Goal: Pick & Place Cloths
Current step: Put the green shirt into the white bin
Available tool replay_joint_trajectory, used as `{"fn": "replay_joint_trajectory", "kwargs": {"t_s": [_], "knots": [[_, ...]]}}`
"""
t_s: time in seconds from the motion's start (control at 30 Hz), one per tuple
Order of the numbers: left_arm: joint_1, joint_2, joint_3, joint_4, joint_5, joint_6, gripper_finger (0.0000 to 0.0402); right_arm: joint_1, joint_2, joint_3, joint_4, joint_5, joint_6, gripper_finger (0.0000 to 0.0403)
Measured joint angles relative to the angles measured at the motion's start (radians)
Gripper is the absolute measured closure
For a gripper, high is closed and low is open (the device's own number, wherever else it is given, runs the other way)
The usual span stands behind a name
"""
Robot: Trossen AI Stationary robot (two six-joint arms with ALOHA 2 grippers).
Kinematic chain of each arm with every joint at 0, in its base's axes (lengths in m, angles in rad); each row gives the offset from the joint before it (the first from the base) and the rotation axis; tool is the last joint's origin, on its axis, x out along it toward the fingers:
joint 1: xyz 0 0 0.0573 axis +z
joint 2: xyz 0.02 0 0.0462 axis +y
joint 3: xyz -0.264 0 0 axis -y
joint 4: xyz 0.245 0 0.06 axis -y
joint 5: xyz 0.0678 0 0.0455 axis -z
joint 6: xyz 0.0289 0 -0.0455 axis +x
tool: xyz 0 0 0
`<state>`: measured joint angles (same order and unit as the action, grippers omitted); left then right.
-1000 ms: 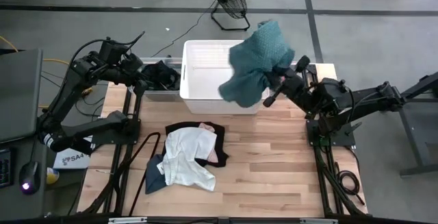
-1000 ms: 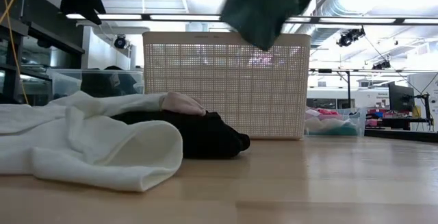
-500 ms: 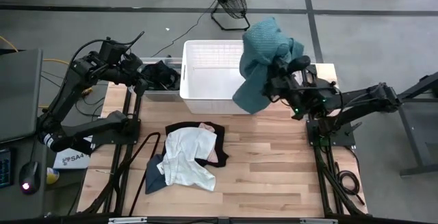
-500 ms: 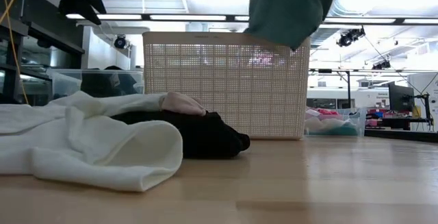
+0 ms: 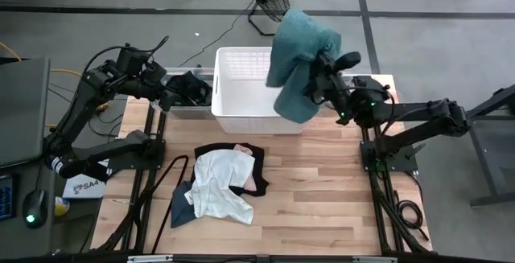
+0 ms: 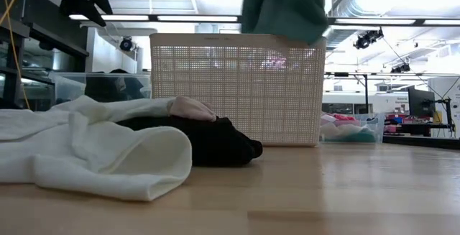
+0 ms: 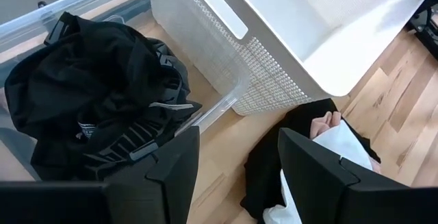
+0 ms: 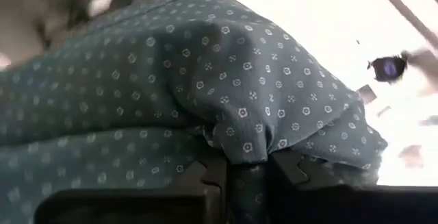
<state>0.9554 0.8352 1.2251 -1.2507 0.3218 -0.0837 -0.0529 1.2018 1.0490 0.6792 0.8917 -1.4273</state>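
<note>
The teal-green cloth (image 5: 296, 54), patterned with small pale dots, is held bunched and hanging above the right half of the white lattice basket (image 5: 241, 86), pinched in the right claw (image 5: 320, 78), whose fingers are closed narrowly on a fold of it. It is judged light, limp and non-slippery, so a pinch on a gathered ridge should be enough, though trailing ends may catch on the basket rim. The remaining cloths (image 5: 221, 178), white, black, pink and dark blue, are heaped on the counter (image 5: 322, 191) in front of the basket. The left claw (image 7: 236, 162) is held partly open and empty, above a clear bin (image 7: 226, 101) containing black cloth (image 7: 96, 94).
</note>
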Motion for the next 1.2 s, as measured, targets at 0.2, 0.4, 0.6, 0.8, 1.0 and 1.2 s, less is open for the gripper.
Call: {"fn": "replay_joint_trajectory", "kwargs": {"t_s": [0.2, 0.4, 0.6, 0.8, 1.0, 1.2], "knots": [[0.000, 0.000, 0.000, 0.000, -0.003, 0.000, 0.0206, -0.097, -0.011, 0.000, 0.074, -0.144, 0.603, 0.0360], [0.000, 0.000, 0.000, 0.002, -0.003, 0.000, 0.0206, -0.228, 0.004, 0.000, -0.046, -0.383, 1.132, 0.0360], [0.000, 0.000, 0.000, 0.029, -0.003, 0.000, 0.0206, -0.342, 0.073, 0.000, -0.176, -0.527, 1.384, 0.0360], [0.000, 0.000, 0.000, 0.029, -0.002, 0.000, 0.0206, -0.398, 0.145, 0.052, -0.342, -0.678, 1.545, 0.0360], [0.000, 0.000, 0.000, 0.029, -0.002, 0.000, 0.0206, -0.407, 0.269, 0.305, -0.702, -0.773, 1.549, 0.0360], [0.000, 0.000, 0.000, 0.028, -0.002, 0.000, 0.0206, -0.424, 0.436, 0.566, -1.067, -0.867, 1.529, 0.0360]]}}
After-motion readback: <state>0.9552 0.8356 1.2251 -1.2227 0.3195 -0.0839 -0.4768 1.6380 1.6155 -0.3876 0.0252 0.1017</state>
